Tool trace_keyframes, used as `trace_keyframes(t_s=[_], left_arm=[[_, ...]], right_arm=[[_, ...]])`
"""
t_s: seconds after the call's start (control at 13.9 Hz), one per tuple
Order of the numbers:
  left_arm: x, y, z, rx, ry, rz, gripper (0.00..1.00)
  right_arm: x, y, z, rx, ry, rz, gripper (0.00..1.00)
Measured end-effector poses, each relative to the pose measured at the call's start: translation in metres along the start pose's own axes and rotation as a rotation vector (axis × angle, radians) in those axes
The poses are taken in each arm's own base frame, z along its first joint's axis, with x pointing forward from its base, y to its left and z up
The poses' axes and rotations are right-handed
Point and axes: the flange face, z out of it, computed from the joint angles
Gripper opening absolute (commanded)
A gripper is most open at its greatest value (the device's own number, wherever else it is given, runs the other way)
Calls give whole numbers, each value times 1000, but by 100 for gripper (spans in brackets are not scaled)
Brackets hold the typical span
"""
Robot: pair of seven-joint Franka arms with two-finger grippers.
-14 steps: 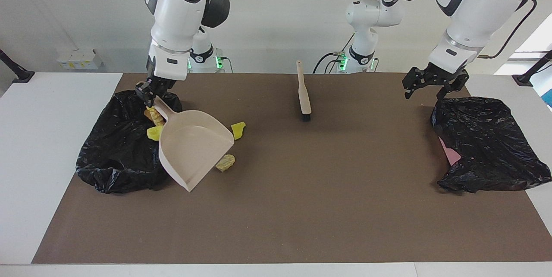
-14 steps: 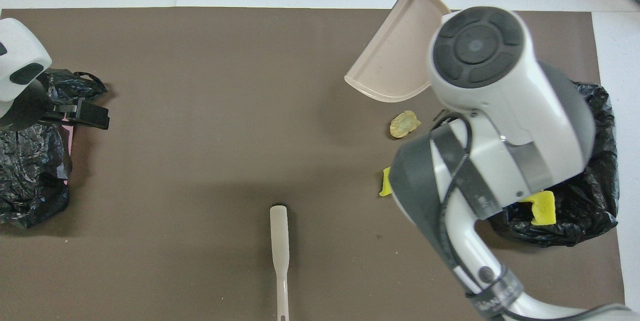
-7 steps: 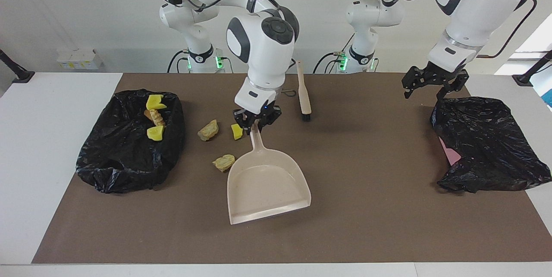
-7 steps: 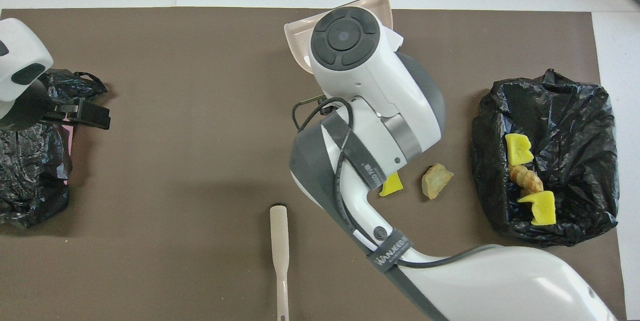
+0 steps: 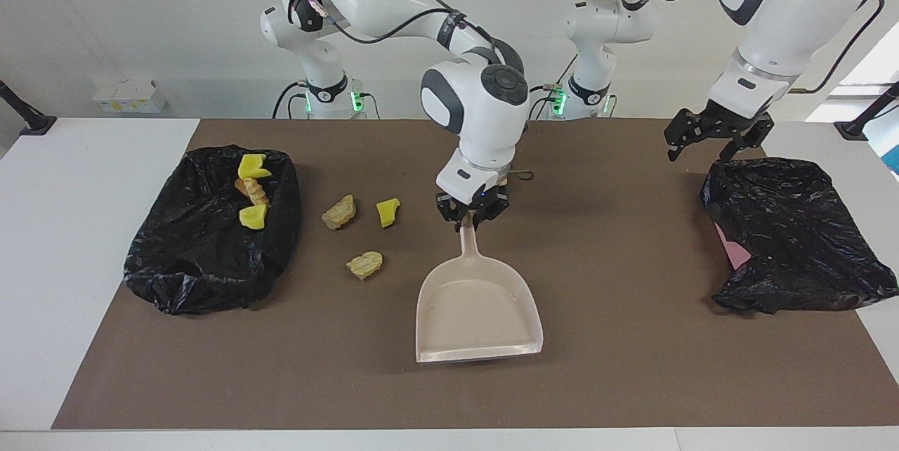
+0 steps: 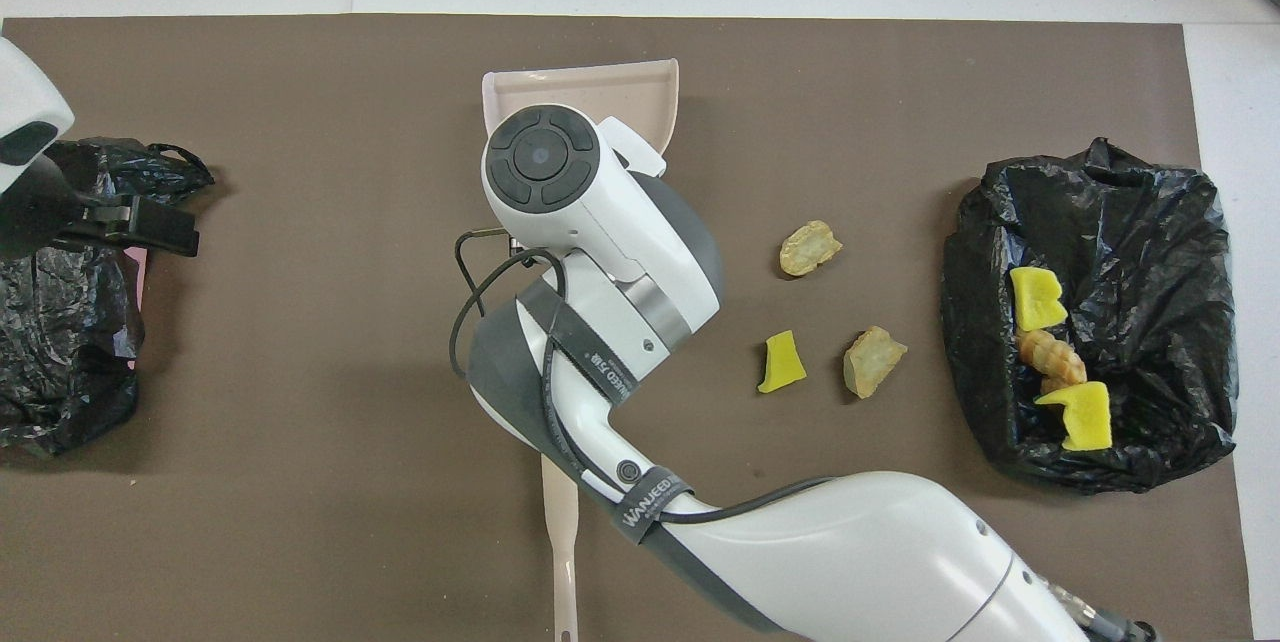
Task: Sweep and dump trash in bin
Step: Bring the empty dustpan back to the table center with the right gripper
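Note:
My right gripper [image 5: 472, 218] is shut on the handle of the beige dustpan [image 5: 480, 310], over the middle of the brown mat. The pan's mouth points away from the robots, and its rim [image 6: 580, 82] shows past the right arm in the overhead view. Three trash chunks [image 5: 339, 212], [image 5: 388, 212], [image 5: 365, 265] lie on the mat between the pan and the black bin bag [image 5: 204, 254]. Three more pieces [image 6: 1035, 297] lie in that bag [image 6: 1150, 222]. My left gripper [image 5: 706, 145] hangs open over the mat beside a second black bag [image 5: 793, 240].
A beige brush [image 6: 562, 532] lies on the mat nearer to the robots than the dustpan, partly under my right arm. A pink edge [image 5: 734, 253] pokes from under the second bag. White table [image 5: 70, 226] borders the mat.
My right arm has swung the dustpan away from the bin bag to the mat's middle, leaving three pieces in the bag. The left gripper has barely shifted.

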Motion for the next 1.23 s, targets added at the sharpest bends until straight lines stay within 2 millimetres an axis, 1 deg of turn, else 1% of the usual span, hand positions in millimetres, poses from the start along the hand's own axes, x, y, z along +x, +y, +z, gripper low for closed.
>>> trace_keyframes(t_s=[0.14, 0.36, 0.43, 0.58, 0.65, 0.72, 0.87, 0.94, 1.01, 1.08, 1.15, 1.23], left_arm=[[0, 0, 0, 0, 0, 0, 100], [0, 0, 0, 0, 0, 1, 100], [0, 0, 0, 0, 0, 1, 100], [0, 0, 0, 0, 0, 1, 100], [0, 0, 0, 0, 0, 1, 100], [0, 1, 0, 0, 1, 1, 100], [1, 3, -1, 0, 10, 6, 100], [2, 5, -2, 0, 18, 9, 100], [3, 7, -2, 0, 24, 12, 100], [4, 7, -3, 0, 30, 13, 100], [5, 8, -3, 0, 40, 13, 100], [7, 8, -2, 0, 48, 14, 100]], right_arm=[[-8, -13, 11, 6, -19, 19, 0], [-25, -39, 36, -1, -40, 21, 0], [-28, -43, 42, 0, -42, 18, 0], [-28, -43, 50, 4, -46, 21, 0], [-27, -43, 53, 10, -42, 23, 9], [-27, -42, 56, 15, -37, 24, 23], [-25, -40, 59, 15, -38, 28, 47], [-23, -38, 58, 16, -35, 31, 56], [-20, -35, 56, 20, -30, 37, 68], [-15, -28, 51, 28, -27, 51, 81], [-10, -22, 44, 48, -29, 70, 99], [-6, -16, 32, 69, -27, 86, 100]])
